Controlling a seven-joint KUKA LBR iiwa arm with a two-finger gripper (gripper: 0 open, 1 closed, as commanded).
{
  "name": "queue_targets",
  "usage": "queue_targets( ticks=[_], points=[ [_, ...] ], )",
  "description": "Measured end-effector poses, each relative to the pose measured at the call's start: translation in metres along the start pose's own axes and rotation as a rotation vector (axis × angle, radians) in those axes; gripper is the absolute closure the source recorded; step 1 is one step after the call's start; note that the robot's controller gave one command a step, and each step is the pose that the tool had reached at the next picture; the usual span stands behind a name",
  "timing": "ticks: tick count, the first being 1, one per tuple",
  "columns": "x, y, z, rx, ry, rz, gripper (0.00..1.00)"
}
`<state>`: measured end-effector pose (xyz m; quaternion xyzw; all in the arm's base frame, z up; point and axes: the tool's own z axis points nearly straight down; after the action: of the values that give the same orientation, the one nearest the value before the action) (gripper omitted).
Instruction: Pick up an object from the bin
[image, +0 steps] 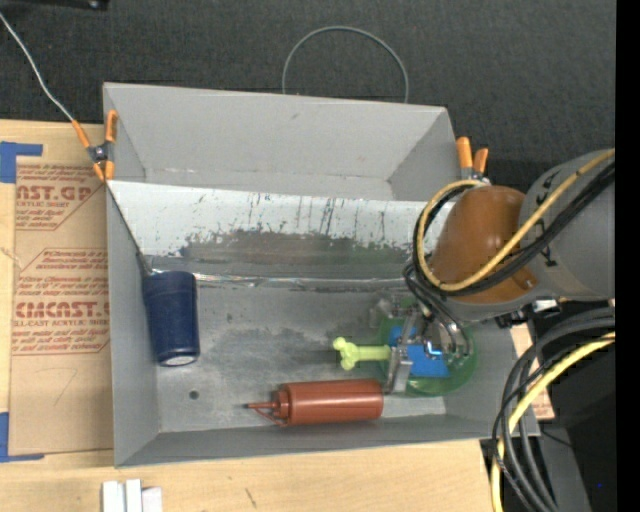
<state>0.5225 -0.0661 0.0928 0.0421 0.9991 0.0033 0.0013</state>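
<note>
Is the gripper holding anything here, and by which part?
Cannot be told. The gripper is low over a small blue block and a translucent green round dish with a yellow-green handle, at the bin's right; the contact is hidden.

Free room: I see the middle of the bin floor (280, 315) bare, from the blue cup (171, 318) across to the yellow-green peg (358, 351), and the back strip under the sloped wall is open as well. Obstacles: the cup, on its side by the left wall; a red-brown bottle (325, 402) lying along the front wall, nozzle leftward; the peg, a green dish (455, 376) and a blue piece (432, 364) crowded at the front right. My arm (480, 245) overhangs the right side.
</note>
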Motion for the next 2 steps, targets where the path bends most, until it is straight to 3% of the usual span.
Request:
queue_targets(
  ticks=[1, 2],
  points=[
    [0.0227, 0.0184, 0.0234, 0.002, -0.008, -0.189, 1.00],
    [0.0227, 0.0184, 0.0234, 0.001, -0.008, -0.189, 1.00]
  ],
)
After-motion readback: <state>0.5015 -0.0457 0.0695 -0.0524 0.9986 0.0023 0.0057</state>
